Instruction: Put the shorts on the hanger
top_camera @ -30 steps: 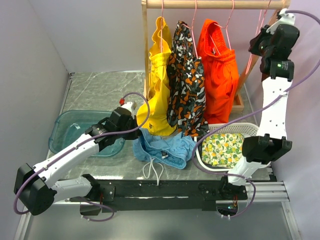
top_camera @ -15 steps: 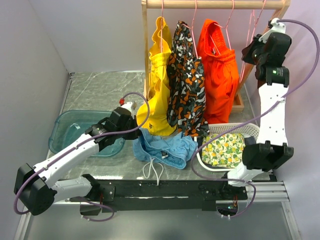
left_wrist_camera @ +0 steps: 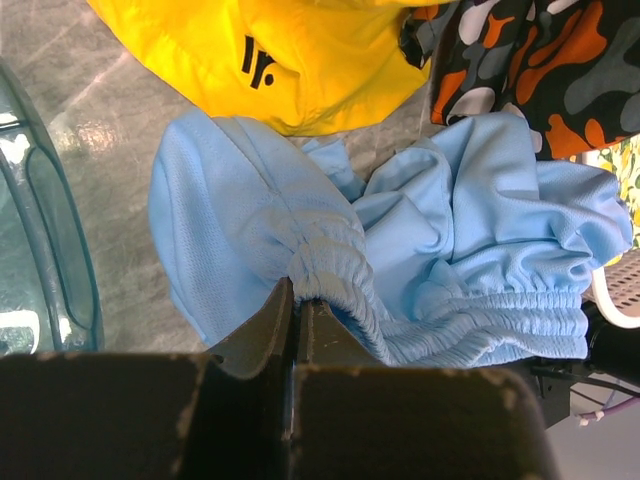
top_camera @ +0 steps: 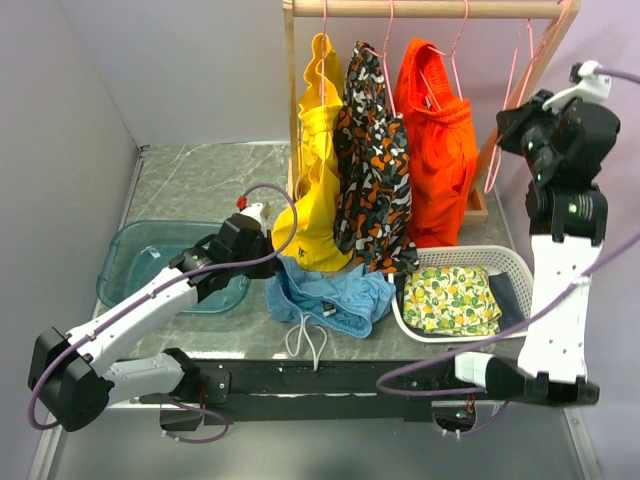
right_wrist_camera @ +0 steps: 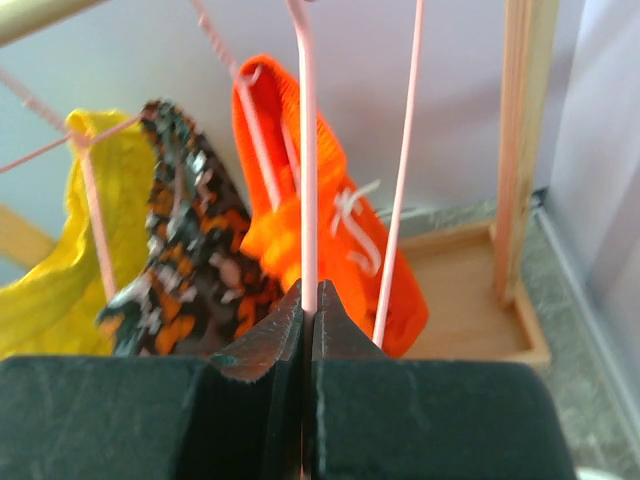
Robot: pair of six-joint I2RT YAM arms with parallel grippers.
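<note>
The shorts (top_camera: 335,295) are light blue mesh fabric, lying crumpled in a heap at lower centre of the overhead view, gathered elastic waistband bunched, white drawstring trailing toward the bottom edge. The hanger (right_wrist_camera: 308,150) is thin pink wire, hanging tilted at upper right, away from the shorts.

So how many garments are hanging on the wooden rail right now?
3. Yellow fabric garment at the wooden rail's left, black-and-orange camouflage-print garment in the middle, bright orange shorts on the right. Another could hide behind them.
</note>
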